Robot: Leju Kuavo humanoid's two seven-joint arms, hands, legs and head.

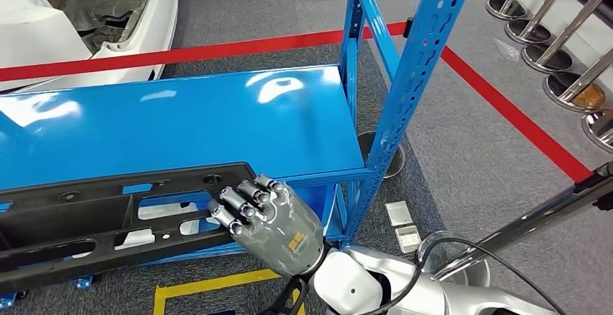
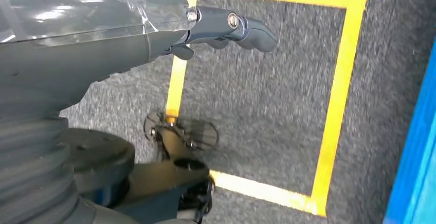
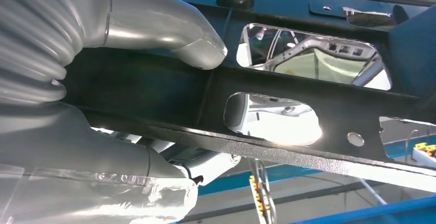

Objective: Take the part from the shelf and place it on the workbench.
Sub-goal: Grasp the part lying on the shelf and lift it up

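The part point(image 1: 94, 221) is a long black plastic frame with cut-outs, held up in front of the blue shelf point(image 1: 217, 120). My right hand point(image 1: 271, 221) grips its right end, fingers curled over the top rail. In the right wrist view the thumb point(image 3: 200, 49) presses on one face of the part point(image 3: 308, 100) and the fingers point(image 3: 154, 183) wrap the other side. My left hand point(image 2: 154, 34) hangs over the floor, one dark finger point(image 2: 231, 26) stretched out, holding nothing.
A blue shelf upright point(image 1: 412, 76) stands just right of my right hand. A red barrier belt runs behind and beside the shelf, with chrome stanchion bases point(image 1: 549, 48) beyond. A yellow tape square point(image 2: 339, 90) marks the grey carpet. A white car body panel point(image 1: 144, 26) lies far left.
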